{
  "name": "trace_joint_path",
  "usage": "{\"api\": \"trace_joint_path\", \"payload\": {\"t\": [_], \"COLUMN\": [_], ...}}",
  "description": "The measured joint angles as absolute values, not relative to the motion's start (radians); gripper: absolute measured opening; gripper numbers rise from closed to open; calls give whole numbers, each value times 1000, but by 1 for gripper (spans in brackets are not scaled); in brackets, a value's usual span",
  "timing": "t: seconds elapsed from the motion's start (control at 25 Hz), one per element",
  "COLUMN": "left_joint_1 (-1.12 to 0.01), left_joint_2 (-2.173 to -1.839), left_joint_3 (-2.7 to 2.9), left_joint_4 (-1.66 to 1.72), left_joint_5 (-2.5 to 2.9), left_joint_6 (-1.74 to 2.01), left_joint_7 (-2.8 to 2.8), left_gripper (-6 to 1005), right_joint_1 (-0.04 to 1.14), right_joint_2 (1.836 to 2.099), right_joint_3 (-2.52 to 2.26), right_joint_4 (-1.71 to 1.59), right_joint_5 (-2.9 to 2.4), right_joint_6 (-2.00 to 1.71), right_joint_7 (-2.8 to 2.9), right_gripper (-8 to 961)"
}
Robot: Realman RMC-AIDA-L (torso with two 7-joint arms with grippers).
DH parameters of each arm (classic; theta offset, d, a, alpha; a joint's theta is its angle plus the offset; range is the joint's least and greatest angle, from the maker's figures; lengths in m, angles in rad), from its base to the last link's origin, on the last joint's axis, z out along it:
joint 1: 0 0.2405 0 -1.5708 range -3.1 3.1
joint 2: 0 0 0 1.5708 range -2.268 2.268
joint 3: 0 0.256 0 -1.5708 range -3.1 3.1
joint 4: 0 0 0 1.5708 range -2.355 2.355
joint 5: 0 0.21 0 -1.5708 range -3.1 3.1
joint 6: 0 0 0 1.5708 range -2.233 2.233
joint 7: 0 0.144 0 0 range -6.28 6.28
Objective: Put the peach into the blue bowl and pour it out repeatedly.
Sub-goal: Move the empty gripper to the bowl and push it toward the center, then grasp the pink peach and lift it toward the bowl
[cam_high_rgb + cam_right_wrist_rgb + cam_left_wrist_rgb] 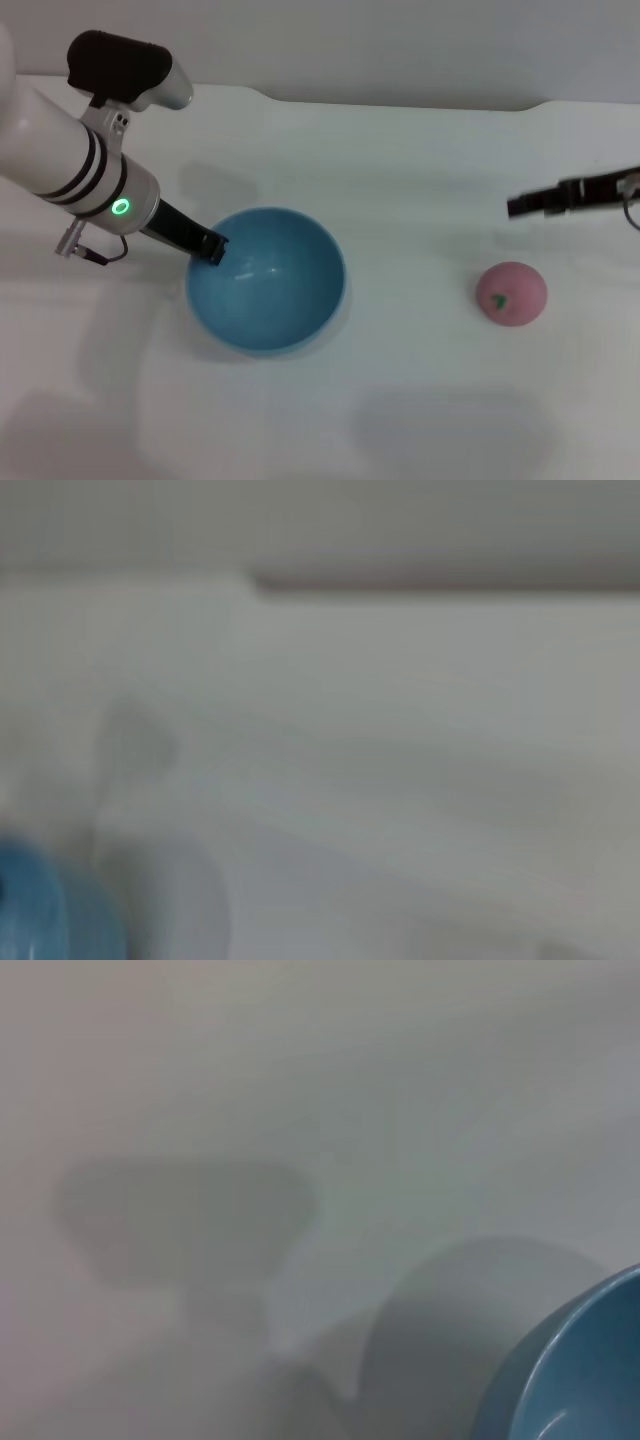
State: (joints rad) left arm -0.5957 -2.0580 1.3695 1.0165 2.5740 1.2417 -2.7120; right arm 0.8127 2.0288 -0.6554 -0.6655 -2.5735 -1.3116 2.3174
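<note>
The blue bowl stands upright on the white table, left of centre, with nothing inside it. My left gripper reaches down from the left and is shut on the bowl's left rim. Part of the bowl shows in the left wrist view, and a blurred edge of the bowl in the right wrist view. The pink-red peach lies on the table to the bowl's right, well apart from it. My right gripper comes in from the right edge, above and beyond the peach, not touching it.
The white table ends at a far edge against a pale wall. Nothing else lies on it. A cable loops under my left wrist.
</note>
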Motion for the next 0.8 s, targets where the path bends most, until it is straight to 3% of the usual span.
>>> {"api": "trace_joint_path", "payload": {"t": [0.8], "left_joint_1": [-623], "left_joint_2": [-2058], "left_joint_3": [1367], "left_joint_4": [1017], "left_joint_5": [2574], "left_joint_6": [1239], "left_joint_7": [-2719], "left_gripper": [-1], "right_joint_1": [845], "right_joint_2": [2073], "right_joint_3": [-925], "right_joint_4": [-630], "right_joint_5": [-2742], "right_joint_6": [-1256], "right_joint_7": [2420], "right_gripper": [679]}}
